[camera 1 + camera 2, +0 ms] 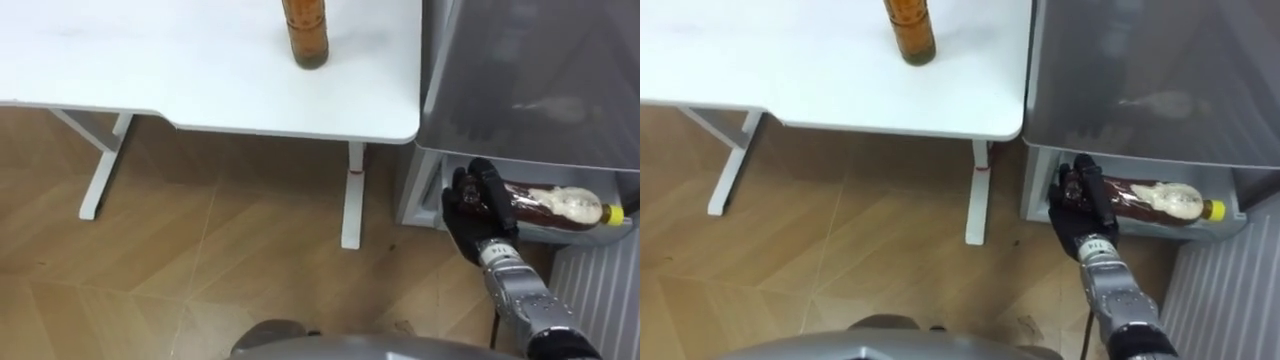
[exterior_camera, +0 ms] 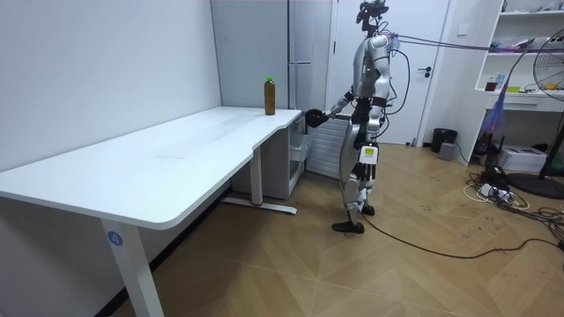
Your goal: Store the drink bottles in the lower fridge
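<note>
A brown drink bottle point(image 1: 555, 205) with a yellow cap lies on its side in the open lower fridge drawer point(image 1: 560, 234), cap pointing right. My right hand point(image 1: 470, 212) is curled round its base at the drawer's left end. A second brown bottle point(image 1: 305, 35) stands upright on the white table point(image 1: 150, 60), near its right end. In the room view I stand at the end of the table beside the grey fridge point(image 2: 304, 40), with my right hand point(image 2: 313, 116) stretched toward the fridge's lower part.
The fridge's grey upper front point(image 1: 540, 80) overhangs the drawer. A white table leg point(image 1: 350, 195) stands just left of the fridge. A ribbed white panel point(image 1: 600, 290) sits at lower right. Wooden floor lies before me; cables point(image 2: 502, 198) lie on it behind.
</note>
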Robot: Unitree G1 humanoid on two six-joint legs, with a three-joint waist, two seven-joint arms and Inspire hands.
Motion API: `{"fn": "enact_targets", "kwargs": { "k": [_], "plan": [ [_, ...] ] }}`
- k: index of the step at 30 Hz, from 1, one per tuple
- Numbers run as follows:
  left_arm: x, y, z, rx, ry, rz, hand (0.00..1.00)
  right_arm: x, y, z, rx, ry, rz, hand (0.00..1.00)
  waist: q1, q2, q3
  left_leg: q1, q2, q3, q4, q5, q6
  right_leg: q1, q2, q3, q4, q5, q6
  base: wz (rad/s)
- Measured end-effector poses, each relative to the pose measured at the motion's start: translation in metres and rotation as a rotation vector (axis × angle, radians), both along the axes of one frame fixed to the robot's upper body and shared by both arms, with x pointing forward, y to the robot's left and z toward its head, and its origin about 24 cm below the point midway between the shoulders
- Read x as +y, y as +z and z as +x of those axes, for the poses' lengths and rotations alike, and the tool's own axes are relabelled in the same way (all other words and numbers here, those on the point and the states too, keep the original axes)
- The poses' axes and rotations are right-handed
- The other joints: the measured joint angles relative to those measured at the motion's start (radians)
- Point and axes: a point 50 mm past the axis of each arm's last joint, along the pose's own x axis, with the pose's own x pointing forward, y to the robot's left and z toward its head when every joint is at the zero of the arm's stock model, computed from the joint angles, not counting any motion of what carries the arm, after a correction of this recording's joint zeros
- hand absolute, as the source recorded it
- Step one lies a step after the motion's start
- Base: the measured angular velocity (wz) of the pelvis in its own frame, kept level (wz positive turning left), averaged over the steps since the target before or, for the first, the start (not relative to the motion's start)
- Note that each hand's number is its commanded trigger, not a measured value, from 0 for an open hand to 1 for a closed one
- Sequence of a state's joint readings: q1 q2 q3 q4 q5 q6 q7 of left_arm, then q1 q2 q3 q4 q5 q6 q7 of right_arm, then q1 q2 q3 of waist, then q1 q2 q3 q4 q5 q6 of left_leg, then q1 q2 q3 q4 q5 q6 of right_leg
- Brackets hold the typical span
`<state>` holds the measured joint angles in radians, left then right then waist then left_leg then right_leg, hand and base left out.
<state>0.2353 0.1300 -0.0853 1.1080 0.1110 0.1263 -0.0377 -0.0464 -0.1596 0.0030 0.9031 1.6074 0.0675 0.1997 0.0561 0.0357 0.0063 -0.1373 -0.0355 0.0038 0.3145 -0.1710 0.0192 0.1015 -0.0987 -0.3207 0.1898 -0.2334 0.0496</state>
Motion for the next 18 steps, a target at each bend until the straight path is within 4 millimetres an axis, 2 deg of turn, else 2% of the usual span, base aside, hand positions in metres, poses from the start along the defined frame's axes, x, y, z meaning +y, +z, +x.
{"fn": "enact_targets", "kwargs": {
  "k": [1,5,7,9,12,16,18],
  "plan": [
    [0.0,0.0,0.004,-0.007,-0.004,-0.001,0.0,-0.001,0.0,0.002,0.006,-0.005,0.001,1.0,0.0,0.002,-0.0016,-0.011,-0.002,-0.005,0.003,0.003,0.001,-0.01,-0.001,-0.004,0.002,0.0,0.0,0.2],
    [0.002,0.001,0.025,-0.048,-0.001,-0.003,0.0,-0.01,0.005,0.021,0.005,-0.062,0.005,1.0,0.008,0.003,0.0009,-0.081,-0.008,-0.017,0.002,0.034,0.008,-0.092,-0.007,-0.008,0.037,0.0,-0.001,0.1],
    [0.004,0.001,0.034,-0.073,0.033,-0.008,0.0,-0.012,0.01,0.032,-0.01,-0.082,0.01,1.0,0.009,0.008,0.0061,-0.109,-0.008,-0.017,0.001,0.045,0.01,-0.128,-0.011,-0.008,0.054,0.001,-0.003,0.0],
    [0.008,0.003,0.043,-0.101,0.085,-0.013,0.0,-0.017,0.015,0.044,-0.021,-0.11,0.016,1.0,0.01,0.005,0.0173,-0.148,-0.009,-0.018,-0.002,0.059,0.013,-0.175,-0.014,-0.008,0.071,0.002,-0.005,0.04],
    [0.011,0.004,0.047,-0.126,0.166,-0.025,0.0,-0.028,0.023,0.054,-0.029,-0.131,0.01,1.0,0.022,0.007,0.024,-0.201,-0.012,-0.016,-0.002,0.074,0.019,-0.238,-0.023,-0.005,0.103,0.003,-0.005,0.0],
    [0.015,0.005,0.05,-0.138,0.176,-0.02,0.0,-0.041,0.031,0.061,-0.022,-0.147,-0.015,1.0,0.033,0.007,0.0259,-0.256,-0.014,-0.015,-0.009,0.091,0.021,-0.309,-0.03,-0.001,0.133,0.003,-0.006,-0.01],
    [0.014,0.006,0.062,-0.167,0.2,-0.031,0.0,-0.05,0.047,0.079,-0.055,-0.153,-0.035,1.0,0.035,0.011,0.0298,-0.315,-0.016,-0.013,-0.01,0.112,0.023,-0.385,-0.04,0.001,0.174,0.0,-0.011,0.0]
  ]
}}
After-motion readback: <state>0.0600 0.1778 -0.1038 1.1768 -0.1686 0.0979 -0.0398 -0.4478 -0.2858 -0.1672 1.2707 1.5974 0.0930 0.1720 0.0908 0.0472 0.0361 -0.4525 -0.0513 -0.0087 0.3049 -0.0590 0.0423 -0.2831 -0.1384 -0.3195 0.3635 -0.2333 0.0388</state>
